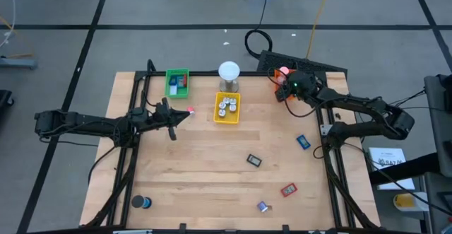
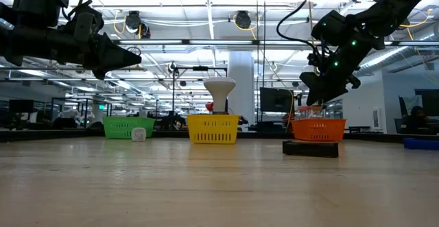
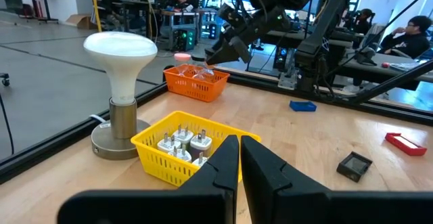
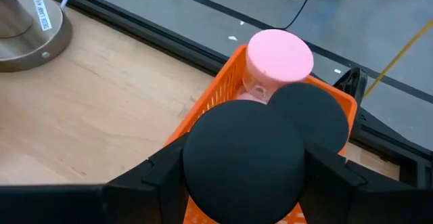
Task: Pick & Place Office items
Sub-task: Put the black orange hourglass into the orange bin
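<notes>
Right wrist view: a black round roll sits clamped between the right gripper fingers, jaws spread wide around it. The roll hangs directly above the orange rectangular mesh tray, with a pink round-capped item already lying in that tray just beyond the roll.

High view: the right gripper is over the orange tray at the table's far right edge. Loose office items remain on the light wooden table: a blue rectangular piece near the right side, a dark rectangular piece near centre, a red rectangular piece nearer the front, a small purple-and-silver bit just in front of that, and a black-and-blue round roll at the front left corner.

The yellow rectangular mesh tray holds several white boxy plug adapters. Behind it stands a white-domed metal cylinder. The green rectangular mesh tray at far left holds blue and red pieces; which exactly, cannot tell.

The left gripper has its jaws closed together with nothing between them, raised above the table left of the yellow tray. A small pink bit shows beside its tip in the high view; touching or not, cannot tell.
</notes>
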`<state>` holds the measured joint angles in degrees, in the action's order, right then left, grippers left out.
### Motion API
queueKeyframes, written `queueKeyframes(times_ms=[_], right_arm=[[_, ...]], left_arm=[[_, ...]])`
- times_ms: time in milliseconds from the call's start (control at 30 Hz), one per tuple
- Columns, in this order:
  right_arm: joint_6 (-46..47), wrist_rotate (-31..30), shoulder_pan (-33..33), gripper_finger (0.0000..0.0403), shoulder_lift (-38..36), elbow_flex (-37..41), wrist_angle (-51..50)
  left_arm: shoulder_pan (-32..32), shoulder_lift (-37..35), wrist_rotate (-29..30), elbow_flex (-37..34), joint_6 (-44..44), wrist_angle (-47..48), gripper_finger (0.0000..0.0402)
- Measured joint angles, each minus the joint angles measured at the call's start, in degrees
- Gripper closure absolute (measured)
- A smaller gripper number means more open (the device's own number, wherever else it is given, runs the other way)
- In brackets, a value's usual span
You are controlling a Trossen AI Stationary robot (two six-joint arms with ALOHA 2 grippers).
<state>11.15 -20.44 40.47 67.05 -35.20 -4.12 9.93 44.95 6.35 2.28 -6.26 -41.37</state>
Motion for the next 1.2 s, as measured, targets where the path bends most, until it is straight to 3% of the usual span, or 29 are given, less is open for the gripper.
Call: queueKeyframes(times_ms=[1200], right_arm=[[-1.5, 1.2, 0.0, 0.0156, 0.0, 0.1, -0.8]], left_arm=[[0.0, 0.0, 0.0, 0.0, -0.1, 0.0, 0.0385]])
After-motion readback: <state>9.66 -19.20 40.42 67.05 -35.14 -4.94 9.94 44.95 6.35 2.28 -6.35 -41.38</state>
